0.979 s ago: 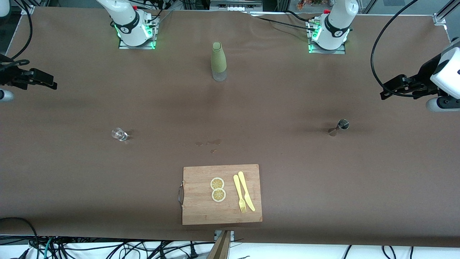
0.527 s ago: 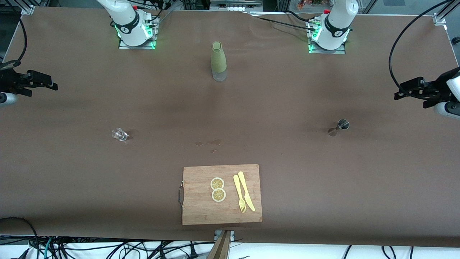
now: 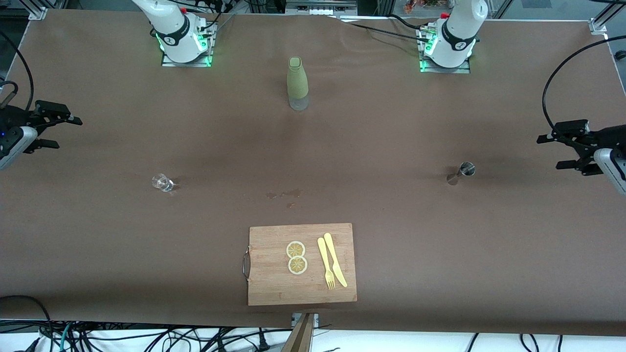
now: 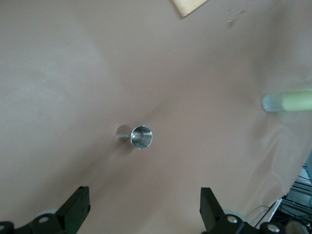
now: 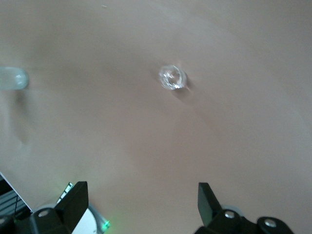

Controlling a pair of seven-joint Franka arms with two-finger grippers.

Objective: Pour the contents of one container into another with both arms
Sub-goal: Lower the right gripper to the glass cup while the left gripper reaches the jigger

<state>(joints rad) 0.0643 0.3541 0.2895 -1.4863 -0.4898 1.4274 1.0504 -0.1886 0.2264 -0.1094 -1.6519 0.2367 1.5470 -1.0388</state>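
table layout, both my grippers aloft at the table's ends.

my left gripper (image 3: 562,151) hangs over the left arm's end, jigger (image 3: 461,172) standing nearby; my right gripper (image 3: 56,131) hangs over the right arm's end, glass (image 3: 162,183) nearby. bottle (image 3: 297,83) stands midway between my bases. cutting board (image 3: 274,288) lies nearest the front camera, bearing two slices (image 3: 296,257) beside fork (image 3: 325,263) and knife (image 3: 335,259).

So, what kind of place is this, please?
Probably a robotics lab set up as a mock bar or kitchen: two arms bolted to a brown-covered table, cables along its edge, and a bottle, small glass and cutting board laid out.
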